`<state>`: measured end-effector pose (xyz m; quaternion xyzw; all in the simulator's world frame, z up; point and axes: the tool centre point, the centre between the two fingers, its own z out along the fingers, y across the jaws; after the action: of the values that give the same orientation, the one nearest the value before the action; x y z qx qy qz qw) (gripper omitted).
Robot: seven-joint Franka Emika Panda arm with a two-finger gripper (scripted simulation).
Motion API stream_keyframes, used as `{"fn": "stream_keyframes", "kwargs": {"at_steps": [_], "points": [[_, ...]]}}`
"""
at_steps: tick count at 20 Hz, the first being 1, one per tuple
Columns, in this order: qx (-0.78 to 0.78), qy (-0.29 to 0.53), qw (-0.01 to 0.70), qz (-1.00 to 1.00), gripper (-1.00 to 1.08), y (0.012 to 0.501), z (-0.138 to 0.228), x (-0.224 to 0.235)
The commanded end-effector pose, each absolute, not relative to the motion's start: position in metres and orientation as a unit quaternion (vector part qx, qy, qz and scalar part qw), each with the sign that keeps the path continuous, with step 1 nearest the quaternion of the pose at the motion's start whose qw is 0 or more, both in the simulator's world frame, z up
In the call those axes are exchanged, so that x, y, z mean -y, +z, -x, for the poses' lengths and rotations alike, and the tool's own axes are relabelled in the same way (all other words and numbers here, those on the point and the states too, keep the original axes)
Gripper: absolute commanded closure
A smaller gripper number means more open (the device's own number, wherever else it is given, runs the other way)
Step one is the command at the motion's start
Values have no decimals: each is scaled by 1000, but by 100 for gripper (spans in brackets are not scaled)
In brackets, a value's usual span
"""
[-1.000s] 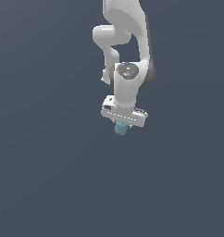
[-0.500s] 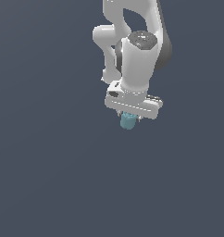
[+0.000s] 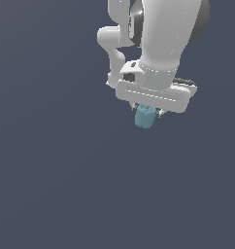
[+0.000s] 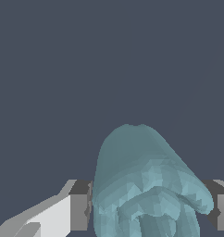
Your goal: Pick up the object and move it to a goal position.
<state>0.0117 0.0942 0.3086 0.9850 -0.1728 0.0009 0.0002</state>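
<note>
Gripper (image 3: 147,113): closed on the object (image 3: 144,117), one finger (image 4: 79,205) pressed to each flank, per the wrist view. Fingers mostly hidden behind the white hand body in the exterior view; only small dark tips visible either side of the load.

Object: held beneath the hand, clear of any surface. Long axis running out from between the fingers, away from the palm; in the exterior view, directed downward with a slight lean toward the exterior view's left. Rounded free end farthest from the hand; lobed, folded end nearest the wrist camera.

Appearance: teal-blue, lumpy, faceted, with ridged lobes like a bell pepper. Narrower than the hand body above it. Nub not identifiable in either view.

Arm (image 3: 163,39): white links with a dark joint, descending from the top edge of the exterior view.

Background (image 3: 51,170): uniform dark slate-grey throughout both views; no edge, seam or horizon distinguishable.
</note>
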Motion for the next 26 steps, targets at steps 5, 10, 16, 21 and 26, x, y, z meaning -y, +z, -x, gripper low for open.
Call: {"fn": "stream_keyframes", "kwargs": {"at_steps": [5, 10, 16, 21, 26], "points": [[173, 0, 0, -985, 108, 356, -28, -106], [173, 0, 0, -985, 108, 386, -39, -113], [173, 0, 0, -985, 108, 417, -50, -121], [173, 0, 0, -985, 108, 437, -58, -126], [173, 0, 0, -985, 108, 453, -65, -130]]}}
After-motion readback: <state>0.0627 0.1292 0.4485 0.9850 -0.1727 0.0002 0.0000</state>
